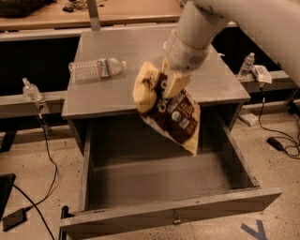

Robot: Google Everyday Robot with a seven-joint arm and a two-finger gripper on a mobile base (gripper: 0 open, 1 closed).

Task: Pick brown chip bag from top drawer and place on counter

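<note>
The brown chip bag (174, 116) hangs tilted in the air, its tan end up at the counter's front edge and its dark brown end down over the open top drawer (159, 183). My gripper (169, 85) is shut on the bag's upper part, just above the front edge of the grey counter (140, 51). My white arm comes in from the upper right and covers the counter's far right part. The drawer is pulled out and nothing shows inside it; its small metal pull (176, 218) is on the front panel.
A clear plastic water bottle (96, 68) lies on its side on the counter's left part. Light-wood tabletops (56, 11) run behind. Another bottle (247, 65) stands on a shelf at the right, and one (31, 90) at the left. Cables lie on the floor on both sides.
</note>
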